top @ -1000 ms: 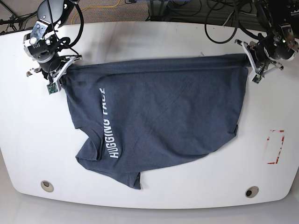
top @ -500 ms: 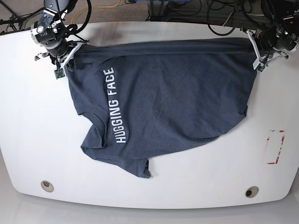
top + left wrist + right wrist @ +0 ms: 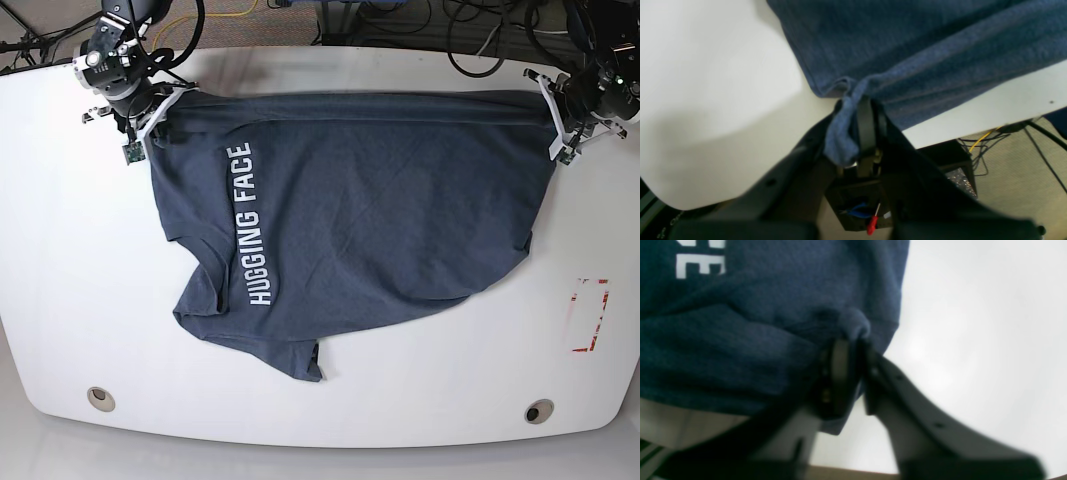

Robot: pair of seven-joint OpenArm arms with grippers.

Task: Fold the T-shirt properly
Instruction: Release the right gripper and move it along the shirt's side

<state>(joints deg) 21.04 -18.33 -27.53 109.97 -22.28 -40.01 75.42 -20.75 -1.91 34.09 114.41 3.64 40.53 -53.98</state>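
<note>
The dark slate-blue T-shirt (image 3: 350, 210) lies spread across the white table (image 3: 80, 280), its white "HUGGING FACE" lettering (image 3: 252, 225) running down the left side. Its far edge is stretched taut between both grippers. My right gripper (image 3: 150, 118) pinches the far-left corner; in the right wrist view the cloth (image 3: 756, 323) bunches at the tips of that gripper (image 3: 855, 340), whose jaws stand nearly together. My left gripper (image 3: 553, 125) holds the far-right corner. In the left wrist view a fold of the T-shirt (image 3: 923, 50) is clamped in that gripper (image 3: 860, 100).
A red-marked rectangle (image 3: 588, 315) sits on the table at the right. Two round holes (image 3: 100, 398) (image 3: 539, 411) lie near the front edge. Cables (image 3: 480, 40) trail beyond the far table edge, close behind both arms.
Both grippers have pulled the shirt's held edge toward the table's far side. The cloth has drawn flatter and wider, and the lettering has straightened out.
</note>
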